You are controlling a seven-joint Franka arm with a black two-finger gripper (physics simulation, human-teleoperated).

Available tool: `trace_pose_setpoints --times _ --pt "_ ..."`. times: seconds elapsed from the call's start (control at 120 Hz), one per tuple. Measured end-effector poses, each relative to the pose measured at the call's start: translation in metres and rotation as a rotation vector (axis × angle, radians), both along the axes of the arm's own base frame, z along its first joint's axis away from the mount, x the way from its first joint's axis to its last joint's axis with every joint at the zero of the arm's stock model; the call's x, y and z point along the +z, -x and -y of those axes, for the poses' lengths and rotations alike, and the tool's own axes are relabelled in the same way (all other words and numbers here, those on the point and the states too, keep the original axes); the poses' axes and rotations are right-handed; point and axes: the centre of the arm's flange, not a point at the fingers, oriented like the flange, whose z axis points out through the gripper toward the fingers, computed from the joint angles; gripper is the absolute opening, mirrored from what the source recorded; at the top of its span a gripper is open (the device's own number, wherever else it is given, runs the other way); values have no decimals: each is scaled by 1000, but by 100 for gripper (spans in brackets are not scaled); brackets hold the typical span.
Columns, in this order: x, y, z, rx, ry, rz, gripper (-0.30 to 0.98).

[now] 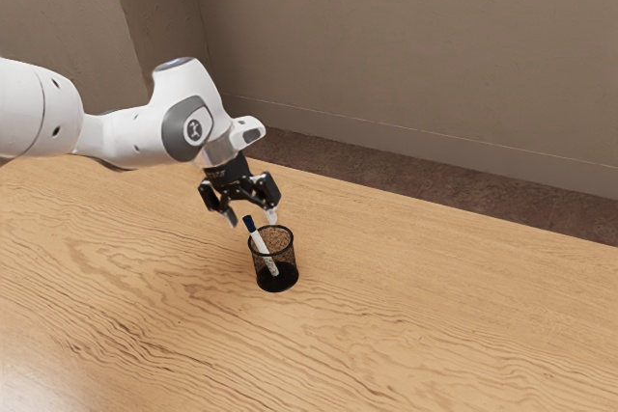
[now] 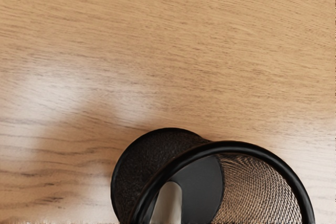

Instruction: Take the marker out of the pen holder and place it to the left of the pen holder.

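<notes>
- The marker [image 1: 261,243] is in the pen holder [image 1: 292,262], leaning, with its dark blue cap [image 1: 249,223] sticking up above the rim on the exterior view's left.
- Its white barrel slants down inside the holder, and its lower part shows through the black mesh, near the dark base.
- In the wrist view, the marker's pale, rounded end lies inside the ring of the rim, seen against that dark base.
- The pen holder stands upright on the bench, round and open at the top, with a thick black rim around fine mesh.
- The gripper [image 1: 252,219] is open, its two fingers well apart and pointing down; it has hold of nothing.
- Its fingertips are close to the cap and just above the holder, one on either side of the cap in the exterior view.
- The white arm [image 1: 126,137] comes in from the exterior view's left and bends down to the black gripper.
- The bench [image 1: 435,306] is light wood with wavy brown grain; in the wrist view a pale sheen lies on it near the holder.
- Beyond the bench are a reddish-brown floor [image 1: 406,185] and a plain grey-brown wall [image 1: 406,55] with a skirting board [image 1: 406,140] along its foot.
</notes>
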Motion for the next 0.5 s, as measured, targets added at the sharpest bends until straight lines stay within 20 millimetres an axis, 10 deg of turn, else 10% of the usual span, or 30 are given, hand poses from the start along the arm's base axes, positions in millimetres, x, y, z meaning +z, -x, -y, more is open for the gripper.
trace_pose_setpoints --times 0.5 --pt "4 7 3 -18 7 -16 2"
